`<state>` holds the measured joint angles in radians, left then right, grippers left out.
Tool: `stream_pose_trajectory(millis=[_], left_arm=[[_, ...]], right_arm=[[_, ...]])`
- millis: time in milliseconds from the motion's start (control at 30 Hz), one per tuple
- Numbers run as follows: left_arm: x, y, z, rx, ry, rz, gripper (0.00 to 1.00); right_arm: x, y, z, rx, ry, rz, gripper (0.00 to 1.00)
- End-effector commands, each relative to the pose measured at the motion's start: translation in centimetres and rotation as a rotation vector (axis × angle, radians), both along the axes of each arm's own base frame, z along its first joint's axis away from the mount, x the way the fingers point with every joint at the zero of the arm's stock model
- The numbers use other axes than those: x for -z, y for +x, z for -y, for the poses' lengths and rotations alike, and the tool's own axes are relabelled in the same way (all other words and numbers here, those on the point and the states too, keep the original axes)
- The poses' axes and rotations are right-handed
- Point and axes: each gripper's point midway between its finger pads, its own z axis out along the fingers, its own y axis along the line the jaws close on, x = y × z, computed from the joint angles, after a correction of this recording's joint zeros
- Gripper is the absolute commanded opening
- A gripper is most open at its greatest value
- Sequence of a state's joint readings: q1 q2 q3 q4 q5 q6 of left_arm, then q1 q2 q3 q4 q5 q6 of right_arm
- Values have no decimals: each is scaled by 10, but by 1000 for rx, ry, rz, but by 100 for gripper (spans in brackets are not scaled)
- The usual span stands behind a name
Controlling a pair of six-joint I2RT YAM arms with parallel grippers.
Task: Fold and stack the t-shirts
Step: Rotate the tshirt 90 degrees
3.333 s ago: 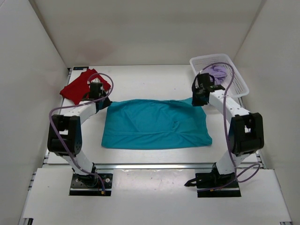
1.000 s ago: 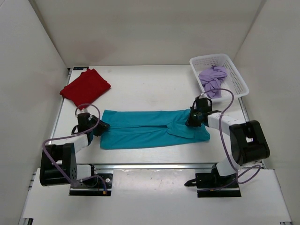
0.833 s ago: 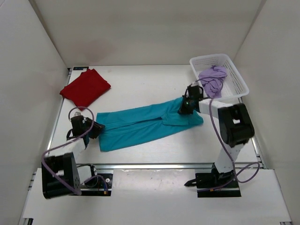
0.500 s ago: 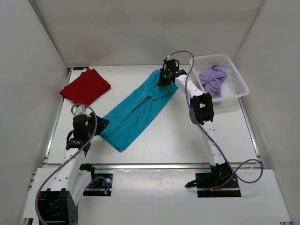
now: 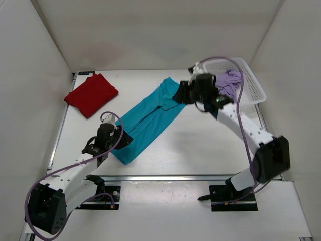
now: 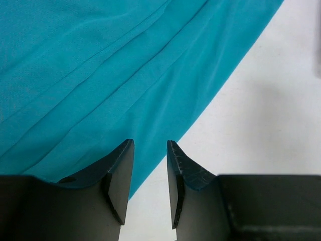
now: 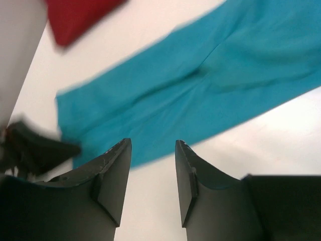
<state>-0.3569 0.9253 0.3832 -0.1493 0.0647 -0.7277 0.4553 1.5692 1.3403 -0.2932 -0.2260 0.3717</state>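
Mid-fold on teal shirt (image 5: 148,118): long strip on tabletop (image 5: 200,145). Left gripper (image 6: 149,145) parted, empty, strip's near end just ahead. Right gripper (image 7: 153,143) released, hovering, strip below. Next likely: grasp one end, fold onto other.

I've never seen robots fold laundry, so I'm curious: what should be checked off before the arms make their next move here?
1. The left gripper empty, jaws apart over the near end of the teal shirt: ok.
2. The right gripper empty, jaws apart: ok.
3. The teal shirt fully folded: not ok, only a long diagonal strip.
4. The red shirt folded, lying clear of both arms: ok.
5. The lavender shirt out of the basket: not ok, crumpled inside.
6. The strip's hidden layers even: cannot tell.
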Motion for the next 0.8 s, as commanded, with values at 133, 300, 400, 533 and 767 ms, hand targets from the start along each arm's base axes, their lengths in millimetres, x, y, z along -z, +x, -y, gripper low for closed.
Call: stream_pose_trajectory(millis=[133,300,400,533,767], left_arm=[[-31,15,-20,-35,27,100,43],[-42,13,-29,-21,49,112,46],[-44,12,-29,-10,66,120,46],[-44,11,-32,-20,58,130,46],[-58,12,-38,-31,72,165,46]], right_arm=[[132,-115,-81,-178,91,-255,39],[150,-131,-122,-195,96,-288,44],[171,-139,-135,-171,102,-335,44],[214,-153,-142,-147,69,-432,41],[243,-154,-134,-134,47,-521,2]])
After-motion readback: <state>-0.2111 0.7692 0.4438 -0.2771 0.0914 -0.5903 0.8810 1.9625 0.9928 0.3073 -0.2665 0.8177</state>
